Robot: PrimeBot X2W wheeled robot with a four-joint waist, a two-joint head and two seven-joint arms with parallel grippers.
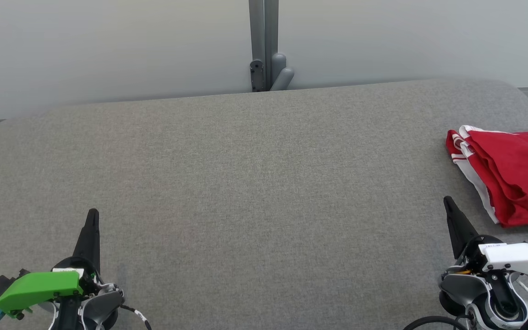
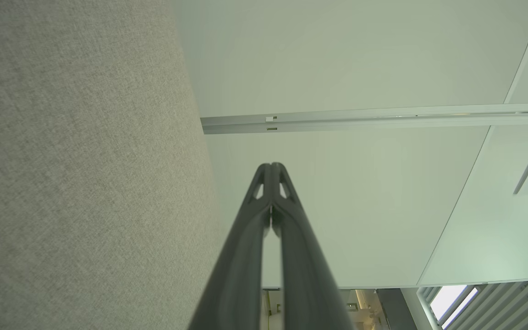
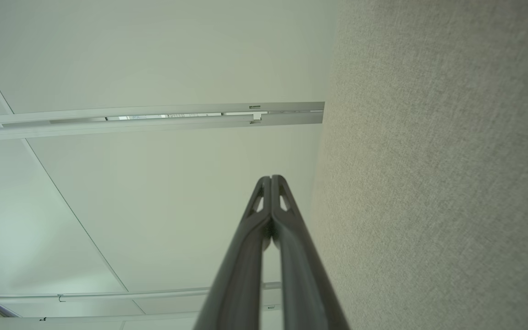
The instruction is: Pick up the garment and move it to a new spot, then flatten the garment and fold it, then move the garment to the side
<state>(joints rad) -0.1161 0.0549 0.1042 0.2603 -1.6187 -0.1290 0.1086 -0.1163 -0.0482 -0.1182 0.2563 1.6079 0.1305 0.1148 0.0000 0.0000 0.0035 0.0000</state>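
- One red garment with white striped trim lies folded at the right side of the grey counter. It runs off the right edge of the head view, so its full extent cannot be told.
- Handling: it looks to be thin, soft, light cloth in loose folds, with layers lying over one another. I judge it will sag and drape from any held point and will not keep its shape. It should not be fragile, though the felt-like counter top may drag on it a little.
- Where to hold: the white-trimmed border facing the counter's middle is the plainest edge to take. A pinch there through one or two layers seems best. A pinch into the middle of the stack would likely gather many layers and make the flattening harder.
- Right pincer sits near the garment's near edge but apart from it. Its fingers are pressed together at the tips and hold nothing.
- Left pincer is well apart from the garment, at the lower left of the head view. Its fingers are likewise closed on nothing.
- Around it: broad grey surface stretches between the two pincers, which gives room for spreading and folding. A grey post rises behind the counter's far edge against a pale wall, well away from the cloth. Nothing stands between the right pincer and the garment.
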